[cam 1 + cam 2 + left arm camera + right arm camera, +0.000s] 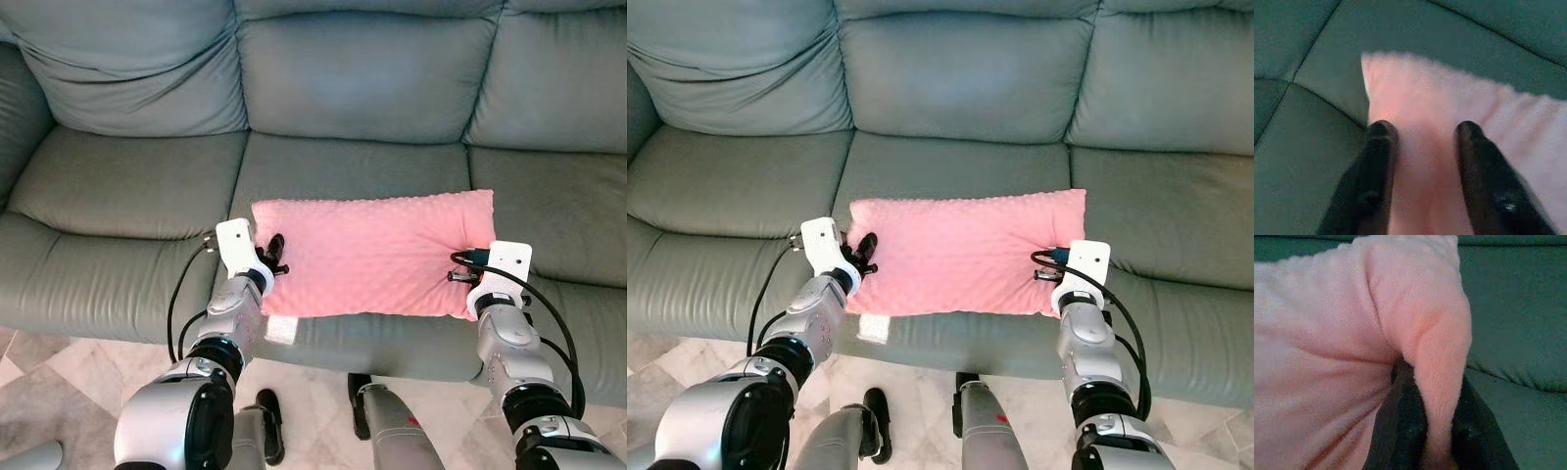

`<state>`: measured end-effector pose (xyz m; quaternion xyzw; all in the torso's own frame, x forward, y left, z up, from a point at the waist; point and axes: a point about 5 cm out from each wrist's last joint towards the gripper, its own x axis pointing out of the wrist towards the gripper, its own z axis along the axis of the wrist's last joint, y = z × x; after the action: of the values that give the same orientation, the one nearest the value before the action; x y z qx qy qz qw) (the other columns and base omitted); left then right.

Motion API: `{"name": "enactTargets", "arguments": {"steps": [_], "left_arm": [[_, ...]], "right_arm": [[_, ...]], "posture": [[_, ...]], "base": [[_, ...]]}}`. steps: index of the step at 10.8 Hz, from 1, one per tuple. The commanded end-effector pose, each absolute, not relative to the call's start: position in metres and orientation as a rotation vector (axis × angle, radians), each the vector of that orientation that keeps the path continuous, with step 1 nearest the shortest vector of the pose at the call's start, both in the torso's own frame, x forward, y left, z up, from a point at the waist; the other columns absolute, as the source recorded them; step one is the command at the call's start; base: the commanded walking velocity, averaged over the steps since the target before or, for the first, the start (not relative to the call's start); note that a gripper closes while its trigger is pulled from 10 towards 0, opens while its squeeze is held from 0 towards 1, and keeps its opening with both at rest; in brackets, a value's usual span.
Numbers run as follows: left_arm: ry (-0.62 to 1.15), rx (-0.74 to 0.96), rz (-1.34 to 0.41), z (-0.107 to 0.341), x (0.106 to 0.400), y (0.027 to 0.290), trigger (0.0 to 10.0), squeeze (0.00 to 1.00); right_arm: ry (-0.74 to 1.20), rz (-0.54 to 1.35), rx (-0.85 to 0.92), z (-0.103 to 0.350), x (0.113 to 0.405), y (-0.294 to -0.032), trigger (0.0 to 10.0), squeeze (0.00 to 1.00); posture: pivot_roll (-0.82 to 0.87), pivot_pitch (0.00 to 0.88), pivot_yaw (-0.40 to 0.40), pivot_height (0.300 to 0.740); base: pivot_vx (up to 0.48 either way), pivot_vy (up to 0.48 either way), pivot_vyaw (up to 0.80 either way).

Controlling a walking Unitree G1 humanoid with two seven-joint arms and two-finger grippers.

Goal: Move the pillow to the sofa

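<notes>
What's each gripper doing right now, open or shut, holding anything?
Left gripper: open, fingers astride the left end of the pink pillow.
Right gripper: shut on a fold at the pillow's right end.

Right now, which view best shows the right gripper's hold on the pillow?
Right wrist view: its fingers pinch a fold of the pillow up close. The eye views show the whole pillow on the sofa; the left wrist view shows its other end between open fingers.

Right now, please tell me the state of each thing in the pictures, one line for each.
pillow: flat on the sofa seat, gripped at its right end.
left gripper: fingers apart, astride the pillow's left edge.
right gripper: shut on a pinched fold of the pillow.
sofa: grey, bearing the pillow.
</notes>
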<state>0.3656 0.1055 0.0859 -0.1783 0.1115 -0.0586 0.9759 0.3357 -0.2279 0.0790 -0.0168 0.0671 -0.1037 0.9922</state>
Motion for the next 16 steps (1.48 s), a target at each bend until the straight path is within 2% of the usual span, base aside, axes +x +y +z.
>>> {"name": "enactTargets", "arguments": {"steps": [1,6,9,11,13,15,16], "left_arm": [[0.268,-0.354,-0.1,0.075,0.36,0.111,10.0,1.0],[0.275,-0.344,-0.099,0.073,0.359,0.111,10.0,1.0],[0.269,-0.342,-0.097,0.07,0.357,0.117,10.0,1.0],[0.27,-0.339,-0.091,0.066,0.354,0.12,10.0,1.0],[0.276,-0.339,-0.073,0.064,0.353,0.125,10.0,1.0],[0.269,-0.347,-0.078,0.063,0.352,0.123,10.0,1.0],[0.266,-0.351,-0.08,0.063,0.352,0.122,10.0,1.0]], "right_arm": [[0.172,-0.229,-0.02,0.066,0.327,-0.23,10.0,1.0],[0.221,-0.183,-0.014,0.051,0.318,-0.22,10.0,1.0],[0.215,-0.19,-0.049,0.049,0.313,-0.223,10.0,1.0],[0.174,-0.153,-0.062,0.057,0.319,-0.217,10.0,1.0],[0.161,-0.172,-0.146,0.066,0.325,-0.218,10.0,1.0],[0.08,-0.17,-0.114,0.081,0.326,-0.22,10.0,1.0],[0.099,-0.141,-0.103,0.078,0.325,-0.218,10.0,1.0]], "posture": [[-0.23,0.411,0.092,0.74],[-0.22,0.408,0.089,0.74],[-0.21,0.401,0.091,0.74],[-0.2,0.395,0.093,0.74],[-0.2,0.393,0.09,0.74],[-0.2,0.388,0.088,0.74],[-0.2,0.385,0.087,0.74]], "base": [[0.0,0.0,0.0],[0.0,0.0,0.0],[0.0,0.0,0.0],[0.0,0.0,0.0],[0.0,0.0,0.0],[0.0,0.0,0.0],[0.0,0.0,0.0]]}}
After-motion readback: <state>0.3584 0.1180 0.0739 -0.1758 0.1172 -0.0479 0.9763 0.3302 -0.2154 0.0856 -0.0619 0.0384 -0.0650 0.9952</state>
